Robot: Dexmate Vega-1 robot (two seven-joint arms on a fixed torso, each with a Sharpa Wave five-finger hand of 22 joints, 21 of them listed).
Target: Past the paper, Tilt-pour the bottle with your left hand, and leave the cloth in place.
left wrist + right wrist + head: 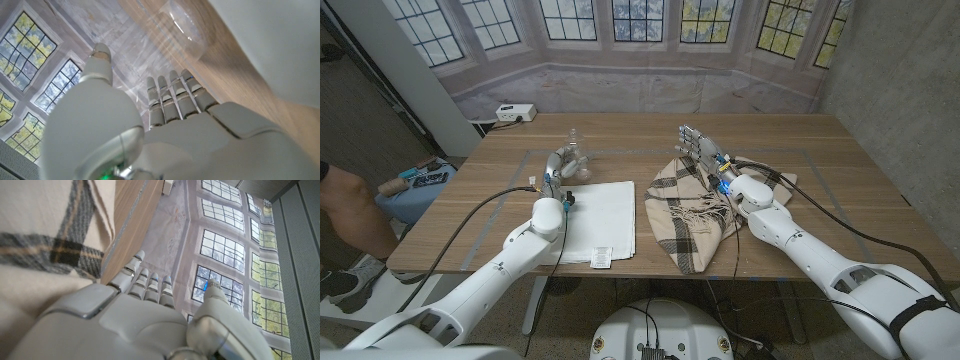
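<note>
A clear plastic bottle (577, 153) stands just past the far edge of the white paper (600, 220). My left hand (560, 166) is right beside it on its left, part open, with fingers curved and thumb apart. In the left wrist view the bottle (182, 22) lies just beyond the fingertips of that hand (200, 135), with the paper (280, 45) alongside. The plaid cloth (695, 205) lies crumpled right of the paper. My right hand (701, 148) is open at the cloth's far edge, its fingers stretched out. The right wrist view shows this hand (135, 320) by the cloth (45, 240).
A white box (515, 113) with a cable sits at the table's far left corner. A small tag (603, 257) lies on the paper's near edge. A person's leg (345, 205) and a blue object (420, 187) are left of the wooden table (840, 170).
</note>
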